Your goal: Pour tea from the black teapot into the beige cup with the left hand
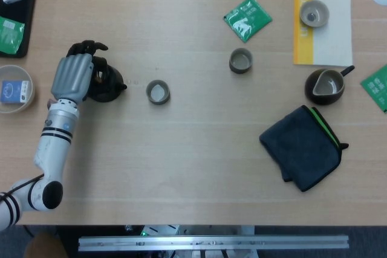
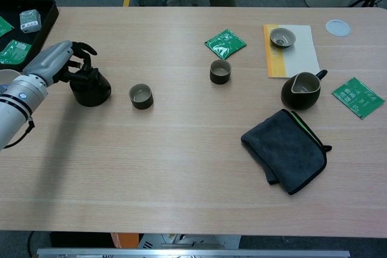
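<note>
- sitting on the surface at far left, the black teapot [image 2: 91,87] points its spout toward the beige cup [image 2: 141,96] just beside it.
- left hand [image 2: 60,61] drapes over the pot, fingers [image 2: 84,48] curled loosely; firm hold unclear.
- second cup [image 2: 220,71], pitcher [image 2: 300,90] and cloth [image 2: 285,147] sit well apart; nothing blocks the pour.

Print on the green packets [image 1: 248,18] seems too blurred to read

The left hand [image 1: 74,75] has a grey, plate-like back and black fingers [image 1: 91,46]. Behind it a white cylindrical forearm [image 1: 53,140] carries thin black rings and a small blue mark near the wrist, ending in a rounded black elbow cap [image 1: 51,193].
</note>
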